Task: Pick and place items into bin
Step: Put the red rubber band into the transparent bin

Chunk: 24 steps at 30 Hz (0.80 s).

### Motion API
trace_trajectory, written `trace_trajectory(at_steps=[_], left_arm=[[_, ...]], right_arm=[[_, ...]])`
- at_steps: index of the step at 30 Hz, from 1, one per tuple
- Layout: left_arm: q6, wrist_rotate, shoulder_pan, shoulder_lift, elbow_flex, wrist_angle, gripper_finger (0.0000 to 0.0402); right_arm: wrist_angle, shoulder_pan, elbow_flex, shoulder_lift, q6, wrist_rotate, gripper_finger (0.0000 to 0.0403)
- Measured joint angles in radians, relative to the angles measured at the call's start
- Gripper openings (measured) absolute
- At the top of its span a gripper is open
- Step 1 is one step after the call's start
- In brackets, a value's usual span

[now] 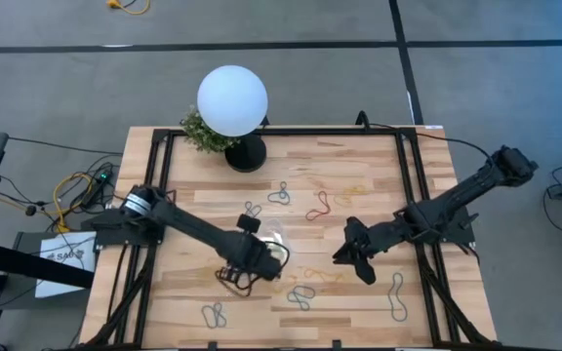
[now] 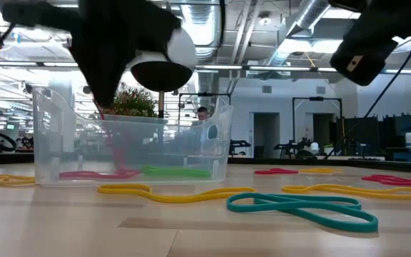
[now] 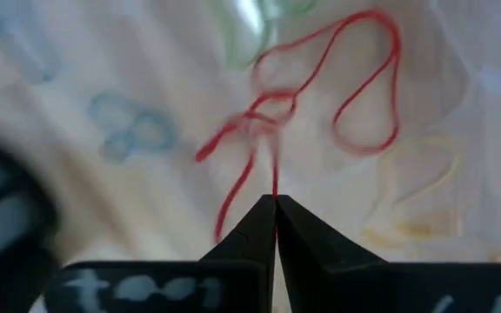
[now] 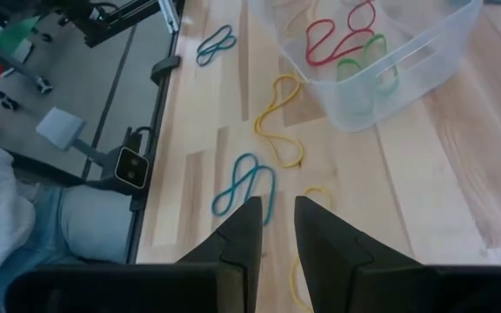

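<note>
left to right in the high view: the left gripper [image 1: 273, 255], at lower centre of the frame, hung over the bin [image 1: 272, 234], a clear tray just left of the table's [image 1: 379, 175] middle. its fingers were pressed together on a red loop [image 3: 320, 96], pinched at one end so that the rest dangled free above the tray floor; a loop held this way should fall inside the walls once let go. in the low view the bin [image 2: 48, 143] stood at left of frame with a red band and a green band [image 2: 177, 171] lying in it, which suggested that the task was only partly done. right of the bin, a yellow loop [image 4: 278, 122] and a teal loop [image 4: 243, 184] lay on the bare wood just outside the tray wall, with others scattered farther off. at right of centre the right gripper [image 1: 356, 255] hovered above the table, apart from the bin, its fingers a narrow gap apart and holding nothing; it pointed toward those loose loops, probably poised for the next pick. the white globe lamp [image 1: 232, 100] stood at upper centre.
</note>
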Motion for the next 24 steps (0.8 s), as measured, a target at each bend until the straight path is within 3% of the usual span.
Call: trace_trajectory(at_steps=[5,15,24], left_arm=[[0.069,0.112,0.023,0.000,-0.069,0.119,0.0000],[0.006,0.120,0.023,-0.001,-0.071,0.121,0.0004],[-0.068,0.119,0.023,-0.001,-0.071,0.119,0.0069]], right_arm=[[0.001,0.021,0.000,0.000,0.020,0.019,0.0066],[0.001,0.021,0.000,0.000,0.089,0.071,0.0066],[0.001,0.014,0.000,0.000,0.056,0.074,0.0066]])
